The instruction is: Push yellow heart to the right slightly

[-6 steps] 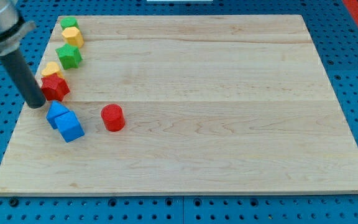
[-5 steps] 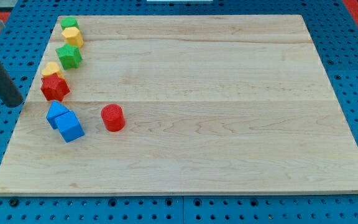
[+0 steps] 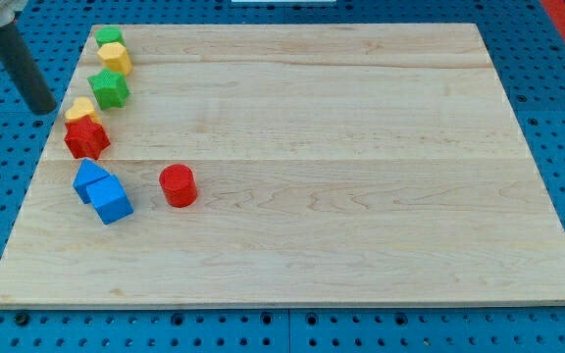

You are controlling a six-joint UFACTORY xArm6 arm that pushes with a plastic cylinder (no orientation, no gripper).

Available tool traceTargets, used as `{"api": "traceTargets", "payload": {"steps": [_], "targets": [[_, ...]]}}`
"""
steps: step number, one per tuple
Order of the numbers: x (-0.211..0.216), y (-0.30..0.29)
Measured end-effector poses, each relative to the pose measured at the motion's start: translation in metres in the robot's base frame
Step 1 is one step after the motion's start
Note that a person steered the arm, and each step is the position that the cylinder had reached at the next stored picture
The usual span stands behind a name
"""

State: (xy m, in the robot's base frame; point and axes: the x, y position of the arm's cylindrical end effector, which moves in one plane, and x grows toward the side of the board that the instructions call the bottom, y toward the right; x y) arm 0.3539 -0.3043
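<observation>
The yellow heart (image 3: pixel 79 108) lies near the board's left edge, touching the red star-like block (image 3: pixel 86 137) just below it. My tip (image 3: pixel 42 108) is off the board, just left of its edge, at the heart's height and a short gap to its left. The rod rises toward the view's top left corner.
The wooden board (image 3: pixel 292 157) holds a green block (image 3: pixel 110 37) and a yellow block (image 3: pixel 116 57) at top left, a green star-like block (image 3: pixel 109 88) below them, two touching blue blocks (image 3: pixel 90 177) (image 3: pixel 112 200), and a red cylinder (image 3: pixel 178 185). Blue pegboard surrounds the board.
My tip has moved left off the board from beside the red block, then up the view to the heart's height. No block has moved.
</observation>
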Motion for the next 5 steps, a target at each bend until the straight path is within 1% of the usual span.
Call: {"api": "traceTargets", "payload": {"steps": [1,2,3,4,5], "targets": [[0.009,0.015],[0.018,0.047],[0.02,0.052],[0.038,0.069],[0.036,0.059]]}}
